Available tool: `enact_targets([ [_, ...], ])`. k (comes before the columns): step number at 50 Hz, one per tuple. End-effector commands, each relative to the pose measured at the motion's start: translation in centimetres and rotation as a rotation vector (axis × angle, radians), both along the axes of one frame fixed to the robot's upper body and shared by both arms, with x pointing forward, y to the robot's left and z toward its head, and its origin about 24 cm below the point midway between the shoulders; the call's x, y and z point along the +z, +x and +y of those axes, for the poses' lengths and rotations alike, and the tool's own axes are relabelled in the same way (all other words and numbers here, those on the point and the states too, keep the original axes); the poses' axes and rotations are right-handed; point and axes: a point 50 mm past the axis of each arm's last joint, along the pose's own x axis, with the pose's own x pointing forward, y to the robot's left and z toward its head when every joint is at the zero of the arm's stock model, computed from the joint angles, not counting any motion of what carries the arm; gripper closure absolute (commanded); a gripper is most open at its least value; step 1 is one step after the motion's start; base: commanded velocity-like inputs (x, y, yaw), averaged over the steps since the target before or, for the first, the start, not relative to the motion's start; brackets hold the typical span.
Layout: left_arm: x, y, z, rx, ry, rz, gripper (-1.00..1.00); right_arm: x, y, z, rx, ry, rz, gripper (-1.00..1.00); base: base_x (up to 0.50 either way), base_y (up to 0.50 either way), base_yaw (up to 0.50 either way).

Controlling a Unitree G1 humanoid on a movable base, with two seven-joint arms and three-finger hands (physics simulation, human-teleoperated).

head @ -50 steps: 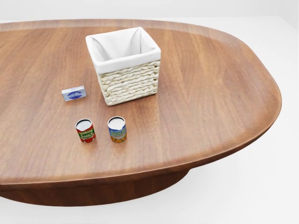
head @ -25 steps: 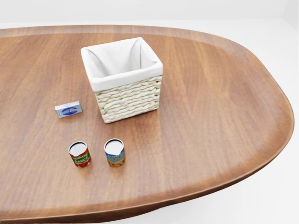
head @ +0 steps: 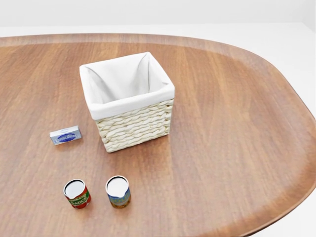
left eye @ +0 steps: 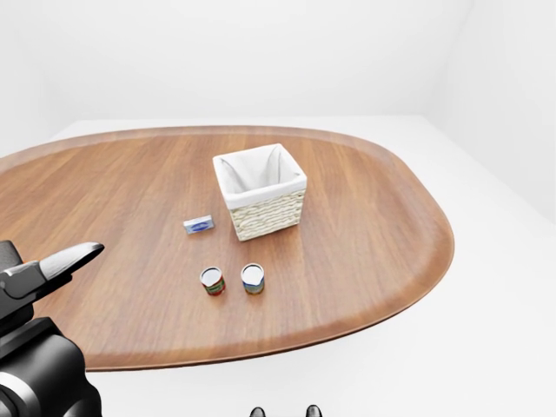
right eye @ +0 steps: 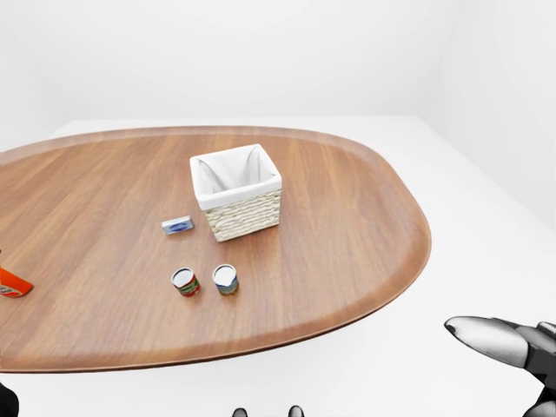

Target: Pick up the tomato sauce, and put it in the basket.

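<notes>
Two small cans stand side by side on the wooden table point(head: 237, 123), and that pairing is the main hazard: the tomato sauce point(head: 76, 193), red-labelled, sits just beside a blue-and-yellow can point(head: 118, 191), so a reach that drifts toward the wrong one could grab or topple the neighbour. Both are upright and narrow, and a sideways brush from a finger would likely roll them across the smooth top.

The left hand point(left eye: 43, 274) shows at the lower left edge of the left-eye view, its fingers spread and holding nothing; the tomato sauce lies well apart from those fingertips, off to their right. The right hand point(right eye: 504, 340) barely enters the right-eye view at the lower right corner, and only one pointed finger shows, so I cannot tell how far it is open. It hangs beyond the table's edge, well apart from both cans.

The basket point(head: 133, 123), woven with a white cloth lining, stands beyond the cans from the fingers' side and looks empty. A small blue-and-white packet point(head: 65, 136) lies flat near its left wall. An orange-red object point(right eye: 13, 283) pokes in at the right-eye view's left edge; what it is cannot be told.
</notes>
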Motion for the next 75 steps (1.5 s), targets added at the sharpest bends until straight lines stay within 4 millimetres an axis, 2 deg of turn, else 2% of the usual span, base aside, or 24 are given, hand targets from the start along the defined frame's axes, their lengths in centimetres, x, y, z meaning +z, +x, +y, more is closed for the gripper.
enact_targets([
  [1,0.0,0.1,-0.1,-0.003,0.000,-0.002,-1.00,0.1,0.1,0.0,0.005,0.001,-0.001,-1.00,0.30,0.00,0.00],
  [25,-0.2,0.1,-0.3,-0.005,0.007,0.012,-1.00,-0.2,-0.1,0.0,-0.014,-0.001,-0.002,-1.00,0.30,0.00,0.00],
  [30,-1.1,1.4,-0.9,0.002,0.083,0.092,-1.00,-0.3,-0.2,-0.1,-0.014,0.012,-0.001,-1.00,0.05,0.00,0.00],
  [33,-1.4,2.1,-2.2,0.027,0.228,0.159,-1.00,-0.3,-0.2,-0.1,-0.011,0.013,-0.001,-1.00,0.00,0.00,0.00],
  [37,-3.1,3.6,-4.7,0.023,0.464,0.309,-1.00,-0.3,-0.2,-0.1,-0.012,0.012,0.001,-1.00,0.00,0.00,0.00],
  [40,-3.8,4.1,-5.1,0.073,0.548,0.372,-1.00,-0.3,-0.2,-0.1,-0.011,0.013,0.000,-1.00,0.00,0.00,0.00],
  [44,-6.9,5.4,-6.9,0.080,0.798,0.577,-1.00,-0.3,-0.1,-0.1,-0.011,0.012,0.001,-1.00,0.00,0.00,0.00],
  [46,-8.3,5.8,-7.2,0.086,0.857,0.661,-1.00,-0.3,-0.1,-0.1,-0.008,0.013,0.002,-1.00,0.00,0.00,0.00],
  [47,-10.1,6.3,-7.5,0.137,0.986,0.754,-1.00,-0.3,-0.1,-0.1,-0.009,0.013,0.002,-1.00,0.00,0.00,0.00],
  [49,-11.4,6.8,-7.3,0.222,1.045,0.823,-1.00,-0.3,-0.1,-0.1,-0.009,0.013,0.001,-1.00,0.00,0.00,0.00],
  [51,-13.2,6.9,-7.5,0.183,1.108,0.912,-1.00,-0.2,-0.1,-0.1,-0.010,0.014,-0.003,-1.00,0.00,0.00,0.00],
  [53,-14.1,6.7,-7.6,0.165,1.153,0.966,-1.00,-0.2,-0.1,-0.1,-0.009,0.014,-0.005,-1.00,0.00,0.00,0.00],
  [58,-15.4,6.5,-7.4,0.206,1.239,1.044,-1.00,-0.1,-0.1,-0.1,-0.008,0.013,-0.006,-1.00,0.00,0.00,0.00],
  [75,-17.7,5.6,-7.3,0.145,1.302,1.170,-1.00,-0.2,-0.2,-0.1,-0.019,0.003,-0.016,-1.00,0.00,0.00,0.00],
])
